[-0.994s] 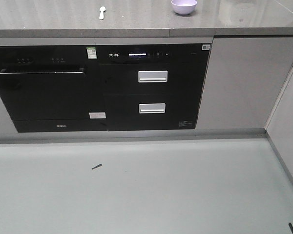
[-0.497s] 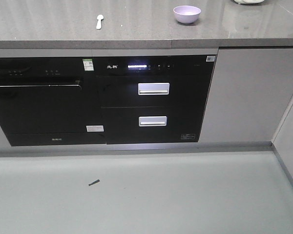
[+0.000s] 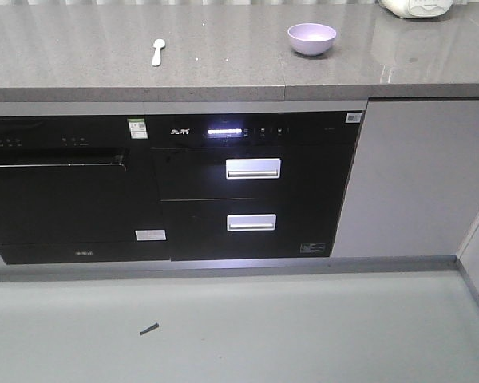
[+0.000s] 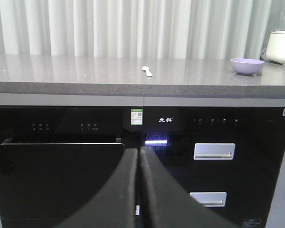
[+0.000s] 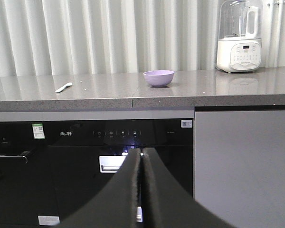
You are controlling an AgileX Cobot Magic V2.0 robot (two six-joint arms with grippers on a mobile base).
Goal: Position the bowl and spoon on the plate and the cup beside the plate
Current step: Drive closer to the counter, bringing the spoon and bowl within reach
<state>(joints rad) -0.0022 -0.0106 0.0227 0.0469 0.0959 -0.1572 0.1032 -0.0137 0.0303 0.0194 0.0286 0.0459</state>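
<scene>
A lilac bowl [image 3: 312, 37] sits on the grey countertop [image 3: 223, 68], toward the right; the left wrist view has the bowl [image 4: 247, 66] far right, the right wrist view has the bowl [image 5: 158, 78] near centre. A pale spoon [image 3: 158, 51] lies further left on the counter, the same spoon [image 4: 147, 71] [image 5: 63, 87] showing in both wrist views. Plate and cup are out of view. My left gripper [image 4: 139, 151] and right gripper [image 5: 141, 152] are both shut with nothing held, low in front of the black appliance fronts, well short of the counter objects.
Below the counter are a black dishwasher [image 3: 64, 191] and a black drawer unit with silver handles [image 3: 252, 167]. A white blender [image 5: 239, 35] stands far right on the counter. A grey cabinet door [image 3: 415, 175] is right. A small dark scrap [image 3: 148, 328] lies on the floor.
The front view has shifted: counter, bowl and spoon sit lower in the frame and more countertop shows, with a white appliance base now at top right. Bowl and spoon have not moved on the counter.
</scene>
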